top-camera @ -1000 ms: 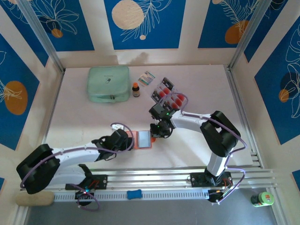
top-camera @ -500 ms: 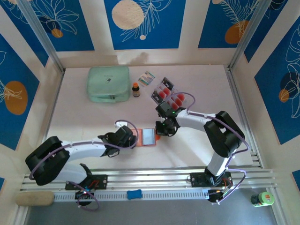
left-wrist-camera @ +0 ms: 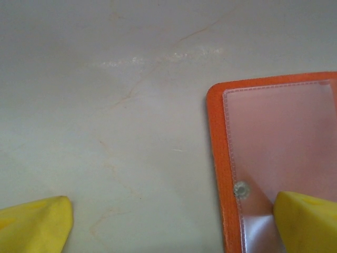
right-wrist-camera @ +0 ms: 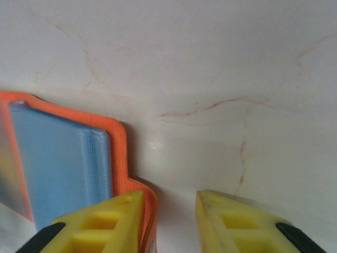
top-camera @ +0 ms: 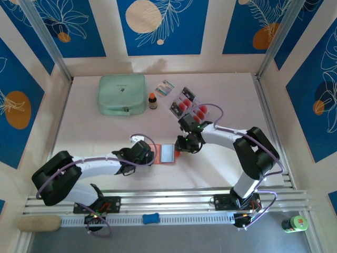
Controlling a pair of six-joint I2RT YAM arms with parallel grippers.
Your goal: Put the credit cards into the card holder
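The card holder (top-camera: 166, 154) lies open on the table, orange with a grey-blue clear pocket facing up. My left gripper (top-camera: 149, 156) stands wide open at its left end. In the left wrist view one yellow finger (left-wrist-camera: 308, 221) lies over the holder's clear pocket (left-wrist-camera: 279, 142) and the other (left-wrist-camera: 37, 224) over bare table. My right gripper (top-camera: 184, 147) is at the holder's right end, jaws apart. The holder's orange edge (right-wrist-camera: 118, 153) sits against the inner side of the left finger (right-wrist-camera: 100, 224), and the gap (right-wrist-camera: 168, 226) is otherwise bare. The credit cards (top-camera: 188, 105) lie fanned out behind the right arm.
A mint-green zip pouch (top-camera: 122, 94) lies at the back left, with a small brown bottle (top-camera: 152, 100) and a patterned packet (top-camera: 167, 88) beside it. Metal rails (top-camera: 174, 197) run along the near edge. Side walls close in the table.
My right gripper was shut at the holder's right edge and has now opened. The left arm has reached further right, and the holder has shifted slightly right.
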